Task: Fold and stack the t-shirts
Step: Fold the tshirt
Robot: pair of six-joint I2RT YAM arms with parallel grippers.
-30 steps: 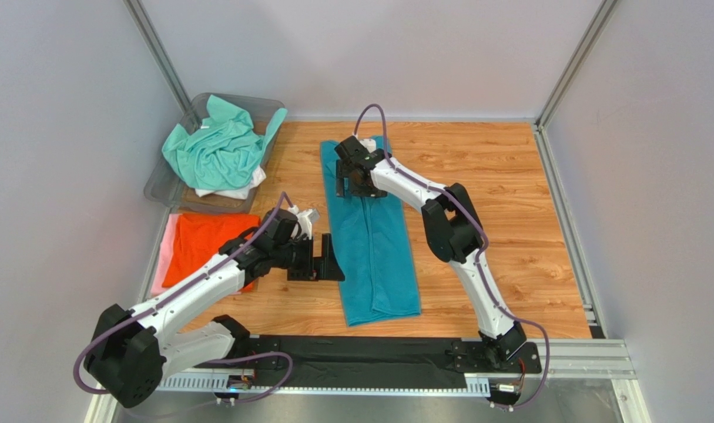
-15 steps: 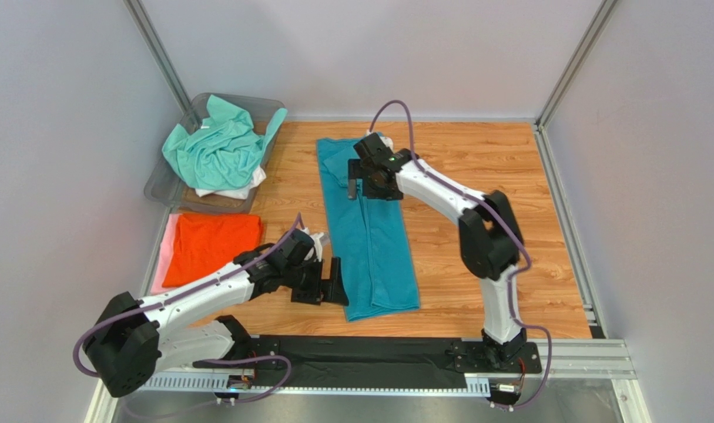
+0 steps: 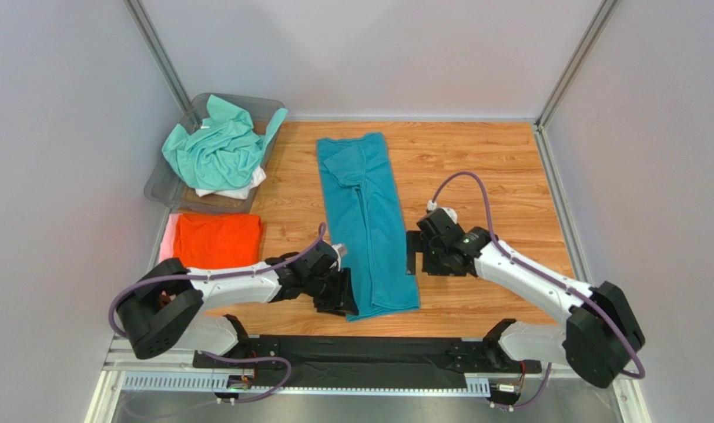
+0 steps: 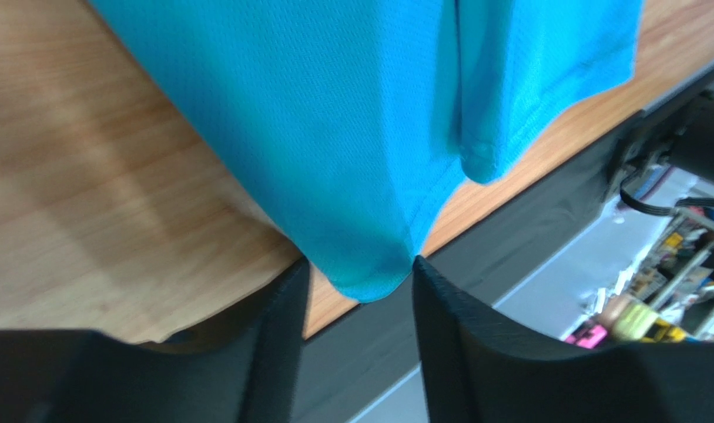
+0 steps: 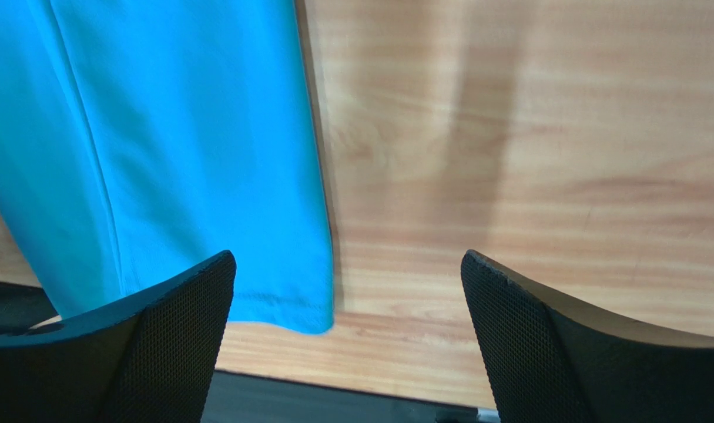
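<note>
The right gripper (image 3: 411,257) has swung from the far end of the shirt (image 3: 369,211) to its near right edge, spread wide. The left gripper (image 3: 341,295), slightly spread, straddles the near left corner. The shirt's length runs away from both.

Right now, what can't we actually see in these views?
- Top view: white shirt mostly buried under mint-green shirt in the bin.
- Top view: pink shirt shows only an edge under orange shirt.
- Top view: left hand covers near-left corner of teal shirt.
- Both wrist views: frame edges cut off teal shirt's far end.
</note>
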